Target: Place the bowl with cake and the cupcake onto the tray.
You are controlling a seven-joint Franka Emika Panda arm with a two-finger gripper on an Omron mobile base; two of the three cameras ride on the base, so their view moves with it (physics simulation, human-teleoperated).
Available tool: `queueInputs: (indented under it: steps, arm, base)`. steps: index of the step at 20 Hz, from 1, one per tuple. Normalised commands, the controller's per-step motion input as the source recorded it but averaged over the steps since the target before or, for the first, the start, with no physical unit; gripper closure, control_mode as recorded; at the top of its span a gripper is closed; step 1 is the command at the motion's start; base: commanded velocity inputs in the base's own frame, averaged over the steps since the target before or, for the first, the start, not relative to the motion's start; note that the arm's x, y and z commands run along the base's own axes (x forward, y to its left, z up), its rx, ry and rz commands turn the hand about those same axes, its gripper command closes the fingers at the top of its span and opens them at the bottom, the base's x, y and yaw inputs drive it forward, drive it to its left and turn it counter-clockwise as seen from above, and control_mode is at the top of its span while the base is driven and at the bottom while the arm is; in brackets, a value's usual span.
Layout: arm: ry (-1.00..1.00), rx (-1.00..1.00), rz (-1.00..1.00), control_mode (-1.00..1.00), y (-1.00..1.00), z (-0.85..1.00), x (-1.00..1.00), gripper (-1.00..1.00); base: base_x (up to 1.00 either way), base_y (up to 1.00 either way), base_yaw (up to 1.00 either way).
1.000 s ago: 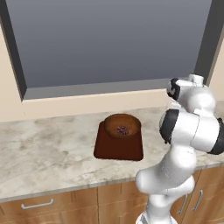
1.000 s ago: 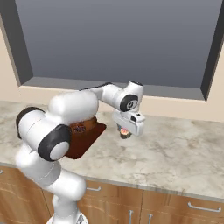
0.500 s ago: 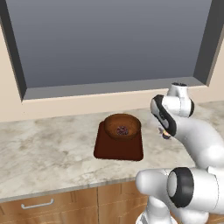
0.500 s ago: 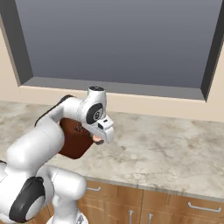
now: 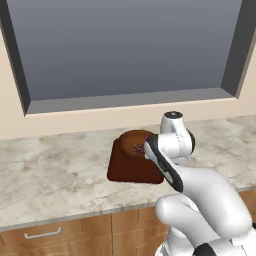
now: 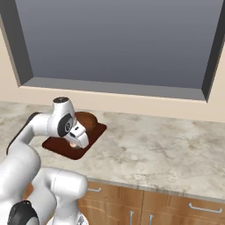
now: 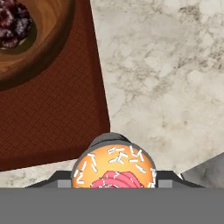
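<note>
On the marble counter point(image 5: 50, 170), running under a grey recessed window panel point(image 5: 125, 45), items listed left to right as seen from the left base camera:

1. Tray point(image 5: 125, 167), dark brown, flat, rounded corners, lying square on the counter. Bare surface at its near left; the hand view shows its woven texture point(image 7: 48, 118) and its corner edge against the stone.

2. Bowl with cake point(image 5: 132, 142), reddish-brown, already seated on the far part of the tray, dark speckled cake at centre. Its rim also appears at the upper left of the hand view point(image 7: 26, 48).

3. Gripper point(image 6: 75, 144), hanging low over the near right edge of the tray, partly screened by the arm's own wrist.

4. Cupcake point(image 7: 114, 168), orange-topped with white sprinkles and a pink swirl, carried between the jaws, which are clamped on it. Judged from the hand view, it sits over the tray's corner, about at the boundary between tray and counter, not yet set down.

Risks noted:
- Release at this position could land the cupcake half on the tray rim, tipping it onto the counter.
- Moving further inward brings the hand near the bowl; a brush against the rim could shove it.
- Drawers below point(image 5: 42, 234) are not involved.
</note>
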Motion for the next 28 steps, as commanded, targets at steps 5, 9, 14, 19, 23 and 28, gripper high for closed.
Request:
queueInputs:
  steps: [5,9,14,19,23,28]
  arm:
    - [-0.03,-0.06,0.06,-1.0,0.53,-0.13,0.49,1.0]
    - [-0.01,-0.02,0.11,-1.0,0.19,-0.27,0.44,1.0]
    - [0.0,-0.02,0.09,-1.0,0.23,-0.33,0.25,1.0]
    - [0.01,0.0,0.05,-1.0,0.04,-0.32,0.18,1.0]
    - [0.03,0.02,0.03,-1.0,0.0,-0.33,0.11,1.0]
    - [0.0,0.04,0.03,-1.0,0.02,-0.27,0.08,-1.0]
  base:
    - [0.0,0.0,0.0]
    - [0.0,0.0,0.0]
    - [0.0,0.0,0.0]
    - [0.0,0.0,0.0]
    - [0.0,0.0,0.0]
    - [0.0,0.0,0.0]
